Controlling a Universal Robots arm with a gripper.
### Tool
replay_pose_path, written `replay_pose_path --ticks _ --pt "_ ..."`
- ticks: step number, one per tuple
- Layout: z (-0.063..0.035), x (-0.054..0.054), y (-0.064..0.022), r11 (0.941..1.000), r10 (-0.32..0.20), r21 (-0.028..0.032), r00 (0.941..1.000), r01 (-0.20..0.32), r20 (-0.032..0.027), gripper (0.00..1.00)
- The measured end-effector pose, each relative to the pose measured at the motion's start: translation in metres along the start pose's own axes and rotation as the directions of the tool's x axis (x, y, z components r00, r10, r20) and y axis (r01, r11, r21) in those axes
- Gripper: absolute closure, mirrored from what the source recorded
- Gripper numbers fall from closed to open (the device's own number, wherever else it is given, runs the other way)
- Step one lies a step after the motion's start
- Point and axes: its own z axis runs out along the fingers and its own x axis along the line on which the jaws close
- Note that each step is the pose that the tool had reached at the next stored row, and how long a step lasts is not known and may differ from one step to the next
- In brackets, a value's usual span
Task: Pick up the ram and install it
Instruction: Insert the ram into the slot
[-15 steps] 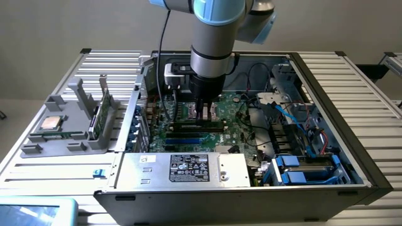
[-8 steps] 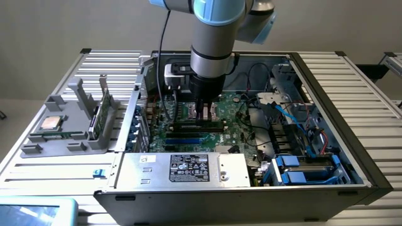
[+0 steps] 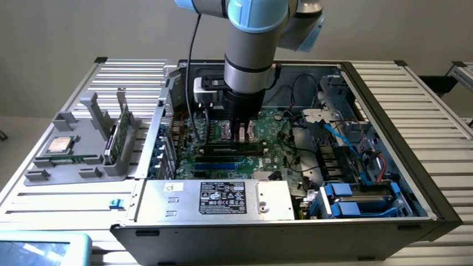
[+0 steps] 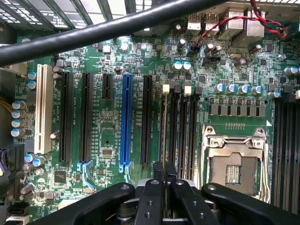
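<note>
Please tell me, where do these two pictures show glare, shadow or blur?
Exterior view: light glares softly on the ribbed silver table top, and the open black computer case is shadowed inside. Wrist view: the thick black cable near the lens is blurred; the green motherboard is sharp and evenly lit.

Exterior view: set high and off the arm, looking down at a slant into the open computer case [image 3: 384, 138] from its power-supply side; whole case and slatted table [image 3: 414, 88] in frame.

Wrist view: close above the motherboard [image 4: 108, 140], facing down along the gripper [image 4: 164, 176].

Shared: the motherboard's expansion slots and empty processor socket [image 4: 234, 164].
</note>
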Motion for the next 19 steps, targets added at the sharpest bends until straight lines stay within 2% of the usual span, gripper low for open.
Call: replay_pose_path --ticks 12,13,19 --pt "0.0001 0.0000 0.0000 1.0000 0.000 -0.0001 1.0000 0.000 0.0000 0.88" --pt "0.0001 0.0000 0.0000 1.0000 0.000 0.0000 1.0000 0.000 0.0000 0.81" --pt "0.0001 0.0000 0.0000 1.0000 0.000 0.0000 1.0000 0.000 0.0001 0.81"
